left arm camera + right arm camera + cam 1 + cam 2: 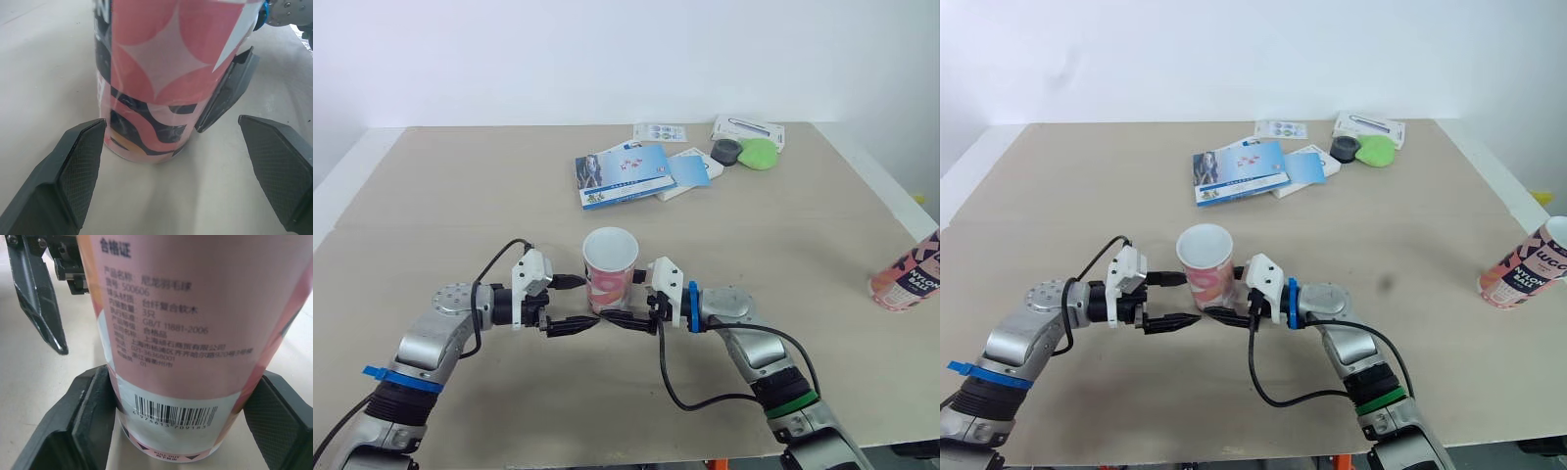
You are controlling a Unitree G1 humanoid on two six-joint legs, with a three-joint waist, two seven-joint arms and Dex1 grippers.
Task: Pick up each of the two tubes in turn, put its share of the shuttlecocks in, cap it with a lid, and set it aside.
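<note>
A pink patterned tube (610, 269) stands upright near the table's middle, its top open. My right gripper (628, 299) reaches in from the right and is shut on the tube low down. In the right wrist view both pads (93, 406) press the tube's base (181, 333). My left gripper (576, 304) is open just left of the tube. In the left wrist view the tube (156, 73) stands ahead of its spread fingers (80, 161), untouched. A second pink tube (907, 274) stands at the table's right edge. A dark lid (725, 152) and a green lid (759, 153) lie at the back.
Blue booklets (625, 173) and a white packet (690, 171) lie behind the tube at mid-table. A white box (749, 127) and a small card (660, 131) rest near the far edge. Bare tabletop (440, 215) spreads to the left.
</note>
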